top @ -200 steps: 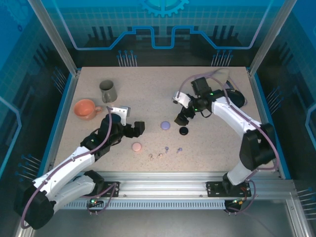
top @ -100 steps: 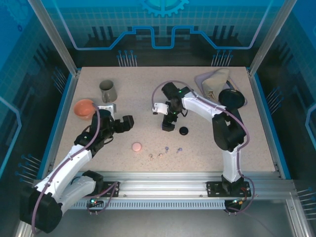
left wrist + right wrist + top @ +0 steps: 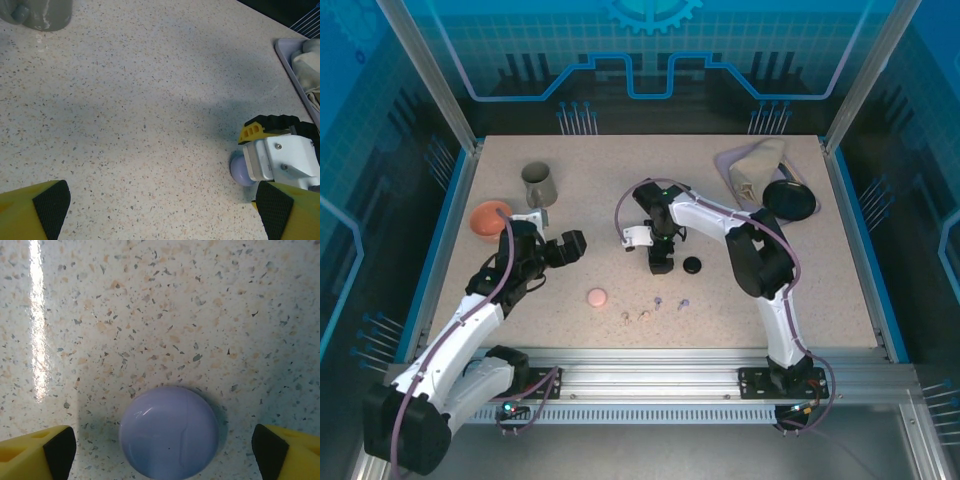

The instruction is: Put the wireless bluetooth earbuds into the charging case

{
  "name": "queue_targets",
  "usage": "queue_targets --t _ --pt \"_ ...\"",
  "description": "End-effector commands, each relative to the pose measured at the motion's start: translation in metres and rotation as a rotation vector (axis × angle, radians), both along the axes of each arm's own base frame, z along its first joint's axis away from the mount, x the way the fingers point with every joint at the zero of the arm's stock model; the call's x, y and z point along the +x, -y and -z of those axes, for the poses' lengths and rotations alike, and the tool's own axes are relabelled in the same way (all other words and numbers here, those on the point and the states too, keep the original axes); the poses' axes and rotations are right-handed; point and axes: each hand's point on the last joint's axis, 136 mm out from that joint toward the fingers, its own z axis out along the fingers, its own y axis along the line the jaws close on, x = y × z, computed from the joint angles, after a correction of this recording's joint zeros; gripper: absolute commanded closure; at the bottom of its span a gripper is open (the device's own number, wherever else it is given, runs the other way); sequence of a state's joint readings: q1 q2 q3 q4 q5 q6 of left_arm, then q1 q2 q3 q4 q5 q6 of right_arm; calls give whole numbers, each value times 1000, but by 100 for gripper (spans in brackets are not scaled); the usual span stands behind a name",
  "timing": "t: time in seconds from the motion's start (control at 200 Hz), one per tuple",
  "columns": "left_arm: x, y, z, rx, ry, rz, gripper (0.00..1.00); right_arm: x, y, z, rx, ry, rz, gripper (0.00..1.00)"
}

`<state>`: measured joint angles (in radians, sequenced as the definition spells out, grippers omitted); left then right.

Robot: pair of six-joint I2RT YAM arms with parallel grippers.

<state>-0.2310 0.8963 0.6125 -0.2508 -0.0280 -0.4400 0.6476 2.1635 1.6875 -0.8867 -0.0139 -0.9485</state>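
From above, the earbuds (image 3: 643, 314) are seen scattered toward the near edge of the table (image 3: 620, 170), right of a pink case (image 3: 597, 297). The right gripper (image 3: 660, 262) is held just left of a black case (image 3: 692, 265).

At the left wrist, the left gripper (image 3: 162, 207) is spread wide (nothing held).

At the right wrist, a lavender case (image 3: 169, 438) is framed between widely parted pads, untouched.

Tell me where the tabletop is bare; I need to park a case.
Bare: the far strip between the grey mug and the cloth; also the near-right corner, past the black case. Crowded: the near middle, where the earbuds and pink case lie.
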Motion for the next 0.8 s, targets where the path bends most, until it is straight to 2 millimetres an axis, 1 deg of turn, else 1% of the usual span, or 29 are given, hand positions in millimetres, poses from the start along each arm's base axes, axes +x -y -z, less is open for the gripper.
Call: queue_targets --t 0.0,0.17,0.36,0.56,0.795 --pt "-3 0 0 -22 -9 0 1 -2 -3 6 -24 -16 -67 10" --pt "-4 -1 3 -17 -13 -3 1 0 -4 13 -46 -34 -60 17" --pt "-4 -2 3 -13 -12 -3 1 4 1 19 -62 -46 -35 25" --pt "-3 -2 3 -13 -13 -3 1 6 12 22 -77 -66 -12 29" --pt "0 -1 2 -20 -11 -4 1 3 14 29 -83 -87 -6 34"
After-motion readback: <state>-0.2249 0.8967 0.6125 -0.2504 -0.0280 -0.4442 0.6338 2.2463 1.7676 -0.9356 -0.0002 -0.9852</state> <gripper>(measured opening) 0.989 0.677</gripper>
